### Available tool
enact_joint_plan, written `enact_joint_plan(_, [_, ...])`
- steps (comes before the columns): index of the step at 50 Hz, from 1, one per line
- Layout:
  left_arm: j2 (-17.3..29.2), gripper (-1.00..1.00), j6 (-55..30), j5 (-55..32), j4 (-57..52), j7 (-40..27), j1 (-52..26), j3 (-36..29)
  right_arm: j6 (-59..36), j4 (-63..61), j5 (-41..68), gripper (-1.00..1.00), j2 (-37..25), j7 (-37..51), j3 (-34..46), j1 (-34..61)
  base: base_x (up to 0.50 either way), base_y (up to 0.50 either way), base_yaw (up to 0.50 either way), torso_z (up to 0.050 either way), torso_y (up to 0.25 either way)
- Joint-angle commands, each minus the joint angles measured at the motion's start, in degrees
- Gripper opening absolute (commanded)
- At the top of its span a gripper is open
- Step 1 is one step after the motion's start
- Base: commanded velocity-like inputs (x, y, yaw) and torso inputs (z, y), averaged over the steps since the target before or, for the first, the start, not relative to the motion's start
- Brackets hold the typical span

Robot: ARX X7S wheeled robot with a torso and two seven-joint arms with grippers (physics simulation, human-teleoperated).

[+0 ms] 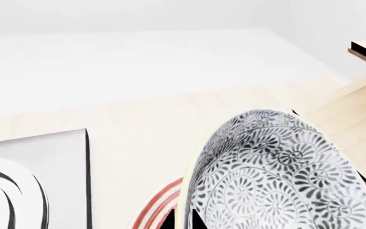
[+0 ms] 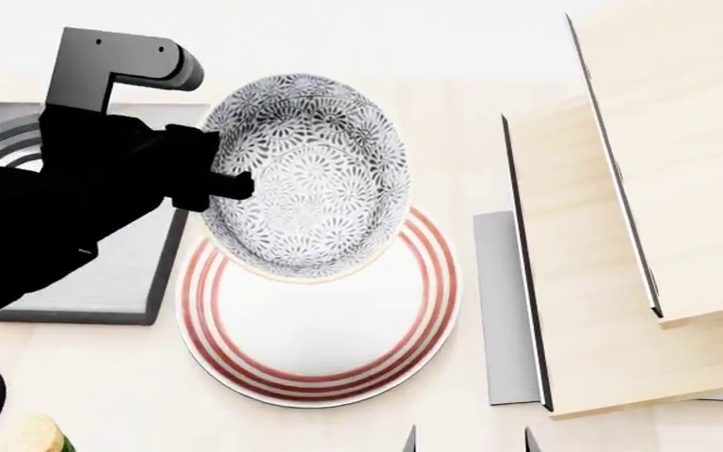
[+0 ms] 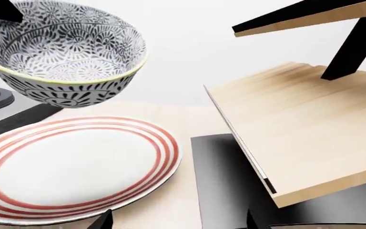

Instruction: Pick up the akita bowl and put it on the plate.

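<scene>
One pincer does the work here: the left pincer (image 2: 230, 184) is clamped on the left rim of the akita bowl (image 2: 301, 174), holding it in the air above the tabletop (image 2: 86, 395). The right wrist view shows clear space between the bowl's foot and the plate (image 2: 324, 325) beneath it, so the bowl touches nothing but the pincer. In the head view the bowl hangs over the plate's far edge, overlapping its far red rings and reaching out past them, with its mouth tipped somewhat rather than level.

To finish the placing well, I would bring the bowl toward the near side until its foot sits over the plain white middle of the plate, not over the rings. Level the mouth as it goes, since a tilted foot could land on one edge and rock or skid on the glazed surface. Lower it slowly and release only once the foot seems to rest flat. The dark burner (image 2: 98, 273) lies just left of the plate, and the wooden rack (image 2: 613, 235) stands to the right; neither crowds the path down.

The right pincer (image 3: 177, 224) shows only two dark tips with a wide gap between them, spread apart, low near the plate's near right side and gripping nothing.
</scene>
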State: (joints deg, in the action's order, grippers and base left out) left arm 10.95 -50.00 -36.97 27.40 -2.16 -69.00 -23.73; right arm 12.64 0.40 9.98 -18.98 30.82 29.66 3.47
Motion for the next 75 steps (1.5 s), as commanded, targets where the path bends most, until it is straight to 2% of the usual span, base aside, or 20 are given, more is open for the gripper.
enact_joint_plan(1, [-0.11,-1.00,1.04,-1.09,0.06,0.03,0.40,1.06,0.13,0.27,-0.03,1.00,0.04,0.01,0.26,0.10,0.00,0.00,0.00,0.000,0.000])
enact_joint_plan(12, [-0.92,-1.00,2.09,-1.55,3.76,0.60,0.51,1.61,0.21,1.14,-0.02,1.00,0.27,-0.09,0.60,0.39,0.00,0.00,0.00,0.000,0.000])
enact_joint_plan(31, [-2.43,-1.00,0.49,-6.43,11.27,1.22,0.61,6.34,0.75,2.23,0.14,1.00,0.36,-0.05,0.75,0.55,0.00,0.00,0.00,0.000,0.000])
enact_joint_plan(48, [-3.52,-1.00,4.05,-7.08,18.89,2.88,0.89,7.91,0.85,2.40,0.06,1.00,0.28,0.08,0.99,0.69,0.00,0.00,0.00,0.000,0.000])
enact_joint_plan(69, [-3.17,-1.00,5.09,-7.48,19.74,3.60,2.00,7.69,1.27,3.80,0.26,1.00,0.62,-0.11,1.40,1.13,0.00,0.00,0.00,0.000,0.000])
enact_joint_plan(75, [-2.58,-1.00,3.92,-8.45,16.92,2.73,3.08,8.04,1.20,4.00,0.31,1.00,0.70,-0.13,1.54,1.26,0.00,0.00,0.00,0.000,0.003])
